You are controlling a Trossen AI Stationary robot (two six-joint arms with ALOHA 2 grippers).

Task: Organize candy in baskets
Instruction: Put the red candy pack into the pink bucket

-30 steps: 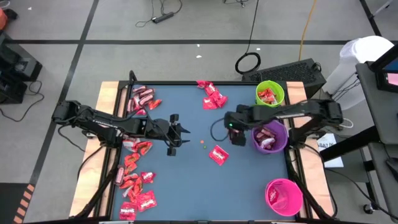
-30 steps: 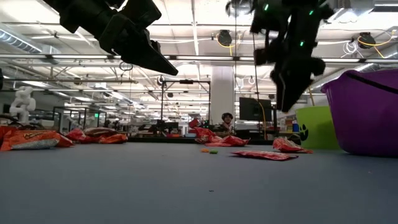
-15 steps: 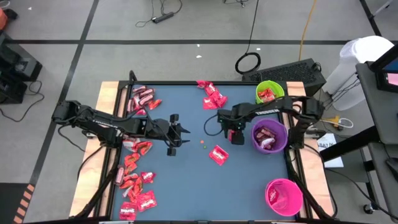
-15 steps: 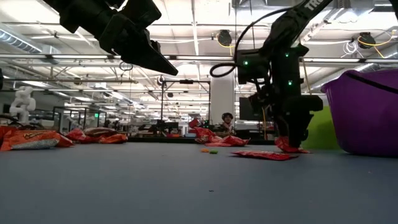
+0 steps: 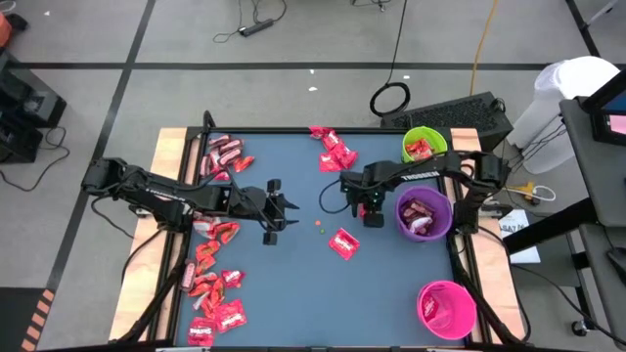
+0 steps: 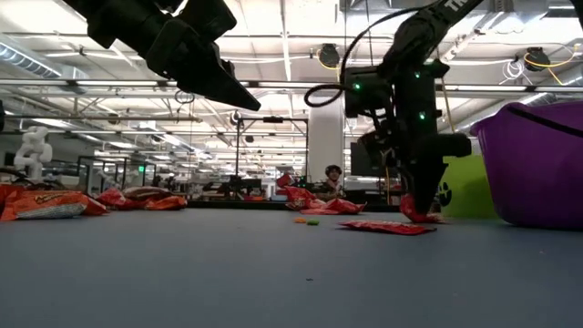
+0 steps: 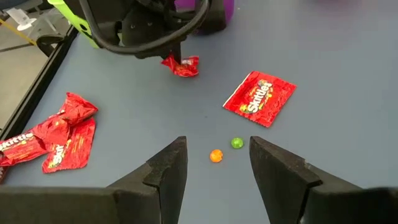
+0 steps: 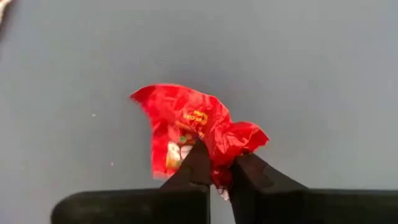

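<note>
My right gripper points down just left of the purple basket and is shut on a crumpled red candy, which also shows as the candy in the left wrist view. My left gripper hangs open above the table's middle left, touching nothing. A flat red candy pack lies on the table near the right gripper. The lime green basket and the purple one hold candy; the pink basket stands at the near right. My right gripper pinches a bunched-up end of the crumpled wrapper between its two fingertips. The fingers come from above, pointing down. The rest of the wrapper spreads out beyond the fingers and lies on the table.
More red candies lie in a heap at the far middle, at the far left and along the near left. Two tiny loose round dots, one orange and one green, sit between the grippers.
My right gripper has come down from above the table to the crumpled candy beside the purple basket and has shut on it. The candy has stayed on the table.
</note>
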